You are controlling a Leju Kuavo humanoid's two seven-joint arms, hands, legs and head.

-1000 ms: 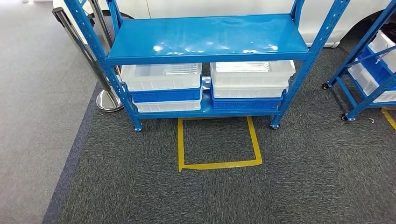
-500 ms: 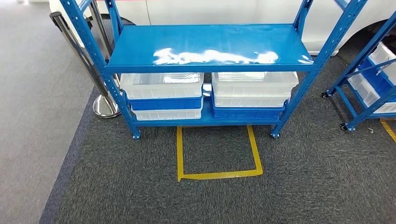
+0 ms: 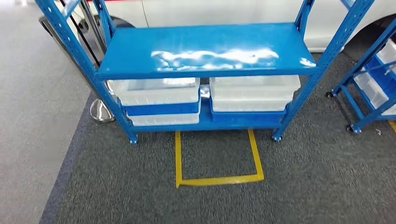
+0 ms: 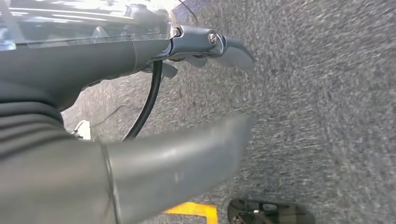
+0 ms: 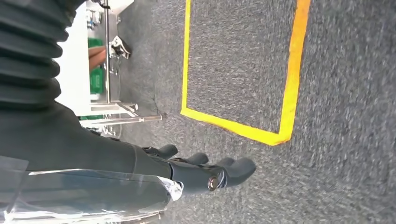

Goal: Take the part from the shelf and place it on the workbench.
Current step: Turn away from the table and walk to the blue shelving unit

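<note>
A blue metal shelf point(image 3: 205, 51) stands ahead on dark carpet, its middle board bare and shiny. On the board below sit two stacks of translucent white and blue bins point(image 3: 156, 91) point(image 3: 254, 88); I cannot make out a part inside them. My left hand point(image 4: 93, 60) hangs over the carpet, its thumb point(image 4: 177, 158) and fingers point(image 4: 219, 44) apart and nothing in it. My right hand point(image 5: 154, 170) also hangs low, its dark fingers point(image 5: 233, 170) stretched out and holding nothing, near a corner of the yellow tape.
A yellow taped square point(image 3: 219, 179) marks the carpet just before the shelf. A chrome post with a round base point(image 3: 100, 112) stands at the shelf's left leg. A second blue rack on wheels point(image 3: 369, 88) is at the right. A white car point(image 3: 224, 11) is behind.
The whole picture has shifted: the camera has come closer to the shelf, which now looks larger and sits lower in the head view. The bins have not moved on their board.
</note>
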